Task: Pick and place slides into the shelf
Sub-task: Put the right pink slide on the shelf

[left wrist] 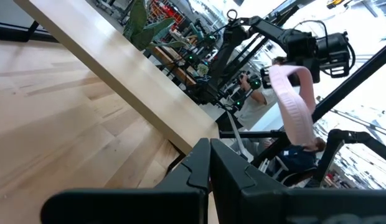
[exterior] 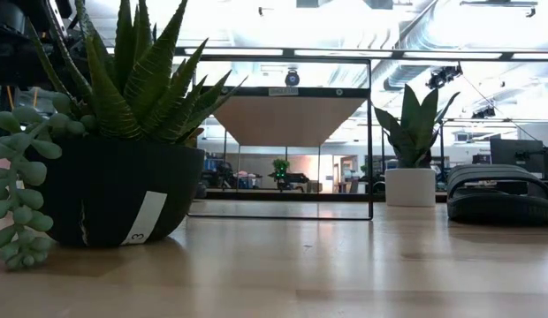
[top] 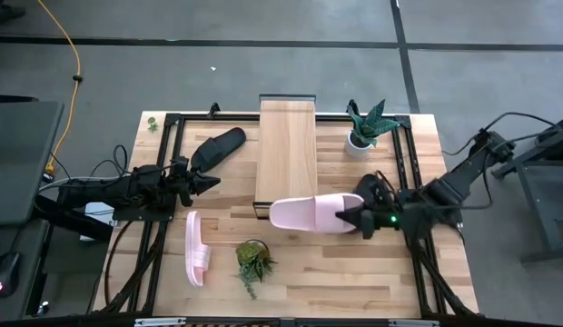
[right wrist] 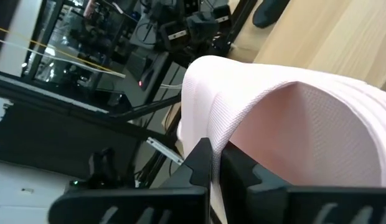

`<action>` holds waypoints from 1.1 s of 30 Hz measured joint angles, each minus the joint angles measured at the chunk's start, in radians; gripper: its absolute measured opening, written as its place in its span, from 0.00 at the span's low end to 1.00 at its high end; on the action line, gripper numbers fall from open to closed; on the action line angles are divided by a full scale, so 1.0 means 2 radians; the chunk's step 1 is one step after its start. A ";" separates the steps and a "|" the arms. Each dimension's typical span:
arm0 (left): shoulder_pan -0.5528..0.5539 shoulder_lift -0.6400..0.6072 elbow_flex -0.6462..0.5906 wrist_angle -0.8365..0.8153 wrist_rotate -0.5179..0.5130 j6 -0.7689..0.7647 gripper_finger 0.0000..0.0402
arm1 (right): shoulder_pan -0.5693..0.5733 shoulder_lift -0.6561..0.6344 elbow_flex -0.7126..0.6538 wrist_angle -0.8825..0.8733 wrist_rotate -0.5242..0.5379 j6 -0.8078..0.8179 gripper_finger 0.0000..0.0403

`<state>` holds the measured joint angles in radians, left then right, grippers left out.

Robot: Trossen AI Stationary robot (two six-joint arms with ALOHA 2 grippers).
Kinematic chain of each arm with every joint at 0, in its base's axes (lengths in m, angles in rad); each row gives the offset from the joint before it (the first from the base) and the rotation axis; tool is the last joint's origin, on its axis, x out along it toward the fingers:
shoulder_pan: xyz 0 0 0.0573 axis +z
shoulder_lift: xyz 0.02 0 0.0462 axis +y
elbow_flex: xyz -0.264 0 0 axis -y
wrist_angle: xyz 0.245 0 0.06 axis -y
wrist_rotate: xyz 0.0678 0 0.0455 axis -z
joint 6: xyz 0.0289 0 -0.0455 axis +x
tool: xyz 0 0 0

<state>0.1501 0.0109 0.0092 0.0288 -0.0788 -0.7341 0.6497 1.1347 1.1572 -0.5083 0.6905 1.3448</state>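
The shelf stands mid-table, a light plank on a black frame. My right gripper is shut on a pale pink slide at the shelf's near end. A second pink slide lies on its side on the table near the left. One black slide lies left of the shelf. My left gripper is shut and sits just in front of that black slide, apart from it. A dark slide-like shape rests on the table at the right of the low view. My right gripper pinches the pink slide between its two fingers at the end nearest the arm, reaching in roughly level from the table's right. The slide is lifted clear of the table and stretches away from the fingers toward the left, tilted.
A white-potted plant stands right of the shelf's far end. A dark-potted plant stands near the table's front edge, between the lying pink slide and the held one. The shelf plank top is bare.
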 joint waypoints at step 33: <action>0.000 0.000 0.000 0.000 0.000 0.000 0.00 | -0.301 -0.008 0.000 0.059 -0.265 -0.155 0.00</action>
<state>0.1505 0.0109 0.0090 0.0284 -0.0788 -0.7345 0.0475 1.1183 1.1564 -0.3908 0.1597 1.0357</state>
